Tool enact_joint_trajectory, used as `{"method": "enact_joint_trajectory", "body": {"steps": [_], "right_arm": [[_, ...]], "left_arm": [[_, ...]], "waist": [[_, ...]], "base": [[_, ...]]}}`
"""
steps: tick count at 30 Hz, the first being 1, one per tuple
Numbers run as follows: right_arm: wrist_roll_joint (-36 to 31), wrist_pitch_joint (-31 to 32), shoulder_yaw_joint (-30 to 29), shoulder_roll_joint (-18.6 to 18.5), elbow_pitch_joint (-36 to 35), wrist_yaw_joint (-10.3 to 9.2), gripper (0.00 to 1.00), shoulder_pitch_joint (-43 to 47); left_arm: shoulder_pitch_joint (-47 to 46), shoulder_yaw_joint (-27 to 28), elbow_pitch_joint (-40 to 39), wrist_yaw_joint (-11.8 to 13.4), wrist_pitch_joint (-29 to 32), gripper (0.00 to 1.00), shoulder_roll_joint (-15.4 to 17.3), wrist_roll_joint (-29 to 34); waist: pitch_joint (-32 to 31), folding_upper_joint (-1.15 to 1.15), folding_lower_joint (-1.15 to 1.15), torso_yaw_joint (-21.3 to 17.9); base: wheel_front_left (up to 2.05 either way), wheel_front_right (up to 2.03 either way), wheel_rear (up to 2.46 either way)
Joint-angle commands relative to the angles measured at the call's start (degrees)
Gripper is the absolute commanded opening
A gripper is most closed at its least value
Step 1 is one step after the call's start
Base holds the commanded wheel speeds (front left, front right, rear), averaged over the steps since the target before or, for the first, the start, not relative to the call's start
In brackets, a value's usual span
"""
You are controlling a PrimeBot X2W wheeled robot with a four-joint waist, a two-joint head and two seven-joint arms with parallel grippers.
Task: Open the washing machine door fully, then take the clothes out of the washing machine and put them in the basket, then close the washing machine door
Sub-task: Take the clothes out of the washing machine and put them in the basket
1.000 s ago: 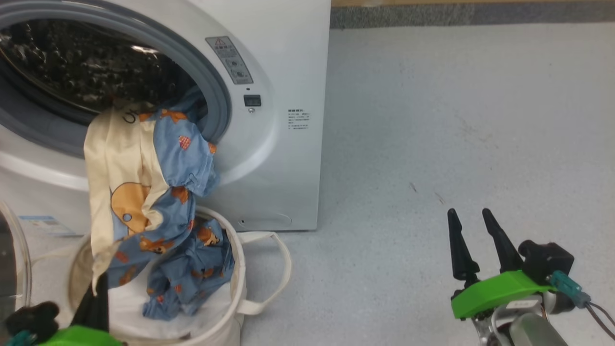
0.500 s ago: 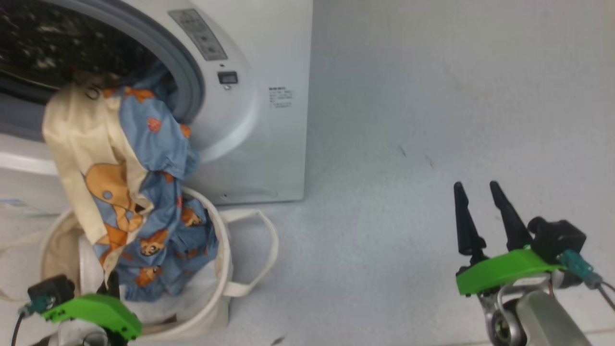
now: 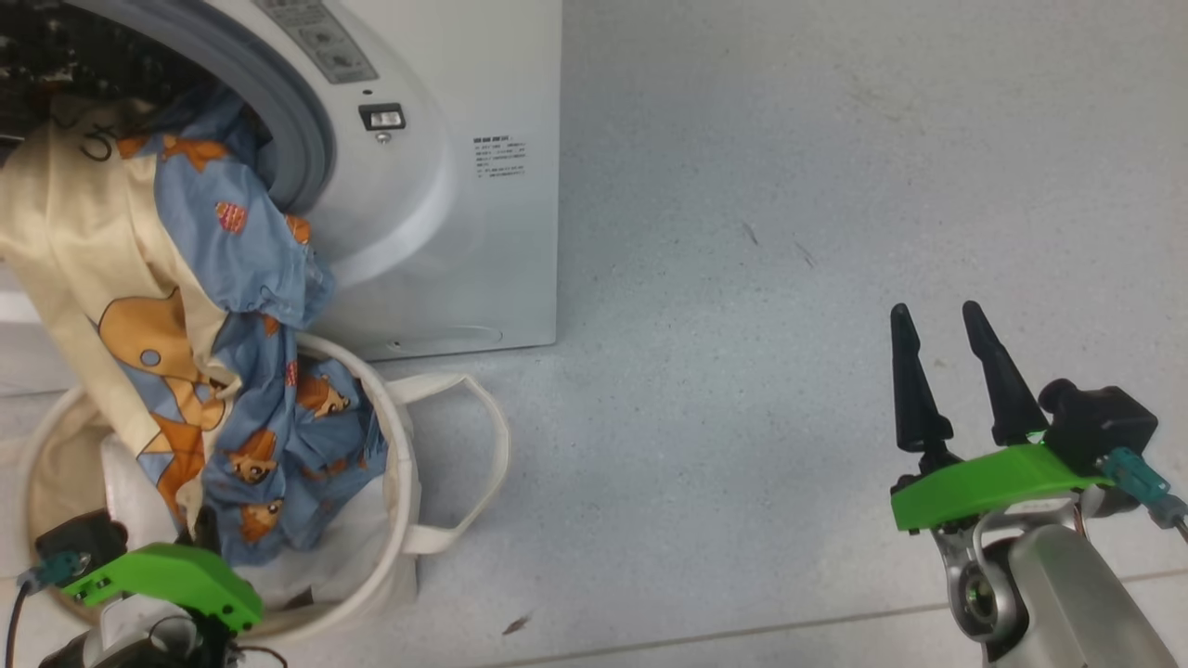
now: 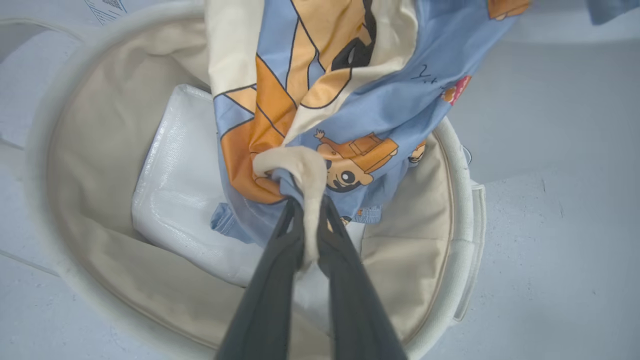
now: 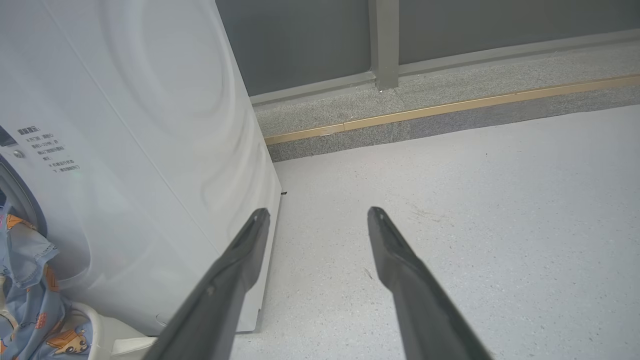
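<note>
Over the basket (image 4: 462, 210), the left gripper (image 4: 306, 205) pinches clothes (image 4: 380, 100) crossing its rim.

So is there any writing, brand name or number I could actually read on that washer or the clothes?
No text reads clearly.
Grey sticker on the washing machine: rows of print, too blurred.
Black text block on its front, right of the sticker: too small.
Dark scribble on the clothes: illegible.

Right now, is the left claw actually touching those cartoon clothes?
Touching. The left wrist view shows the left gripper pinched shut on a cream fold of the clothes, above the basket.
</note>
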Motion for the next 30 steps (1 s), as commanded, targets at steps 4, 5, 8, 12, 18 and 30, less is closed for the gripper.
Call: {"method": "enact_joint_trajectory", "body": {"steps": [4,5,8,12,18,30], "right_arm": [[-0.26,-0.7,0.8,0.01,-1.37,0.23,1.0,-0.3],[-0.22,-0.7,0.97,0.12,-1.2,0.23,1.0,-0.22],[-0.16,-0.7,1.26,0.33,-0.62,0.23,1.0,0.19],[-0.12,-0.7,1.44,0.51,0.34,0.23,1.0,1.32],[-0.05,-0.7,1.92,1.14,1.31,0.23,1.0,3.27],[-0.22,-0.7,2.47,2.25,2.33,0.23,1.0,6.15]], "left_arm": [[0.07,-0.22,-0.22,-0.32,-1.37,1.0,2.87,-1.58],[0.35,-0.57,-0.26,-0.32,-1.58,1.0,3.08,-1.81],[1.26,-2.05,-0.69,-0.32,-2.16,1.0,3.82,-2.05],[2.23,-3.97,-2.71,-0.33,-3.34,1.0,5.44,-1.33],[4.86,-1.72,-15.22,-0.33,-3.7,1.0,7.48,-0.88],[16.25,5.85,-38.4,-0.33,-3.72,1.0,9.87,6.1]], "waist": [[-1.52,0.0,0.0,0.25],[-2.03,0.0,0.0,0.27],[-3.89,0.0,0.0,0.49],[-6.94,0.0,0.0,1.04],[-11.32,0.0,0.0,1.74],[-17.69,0.0,0.0,1.26]], "base": [[0.0,0.0,0.0],[0.0,0.0,0.0],[0.0,0.0,0.0],[0.0,0.0,0.0],[0.0,0.0,0.0],[0.0,0.0,0.0]]}}
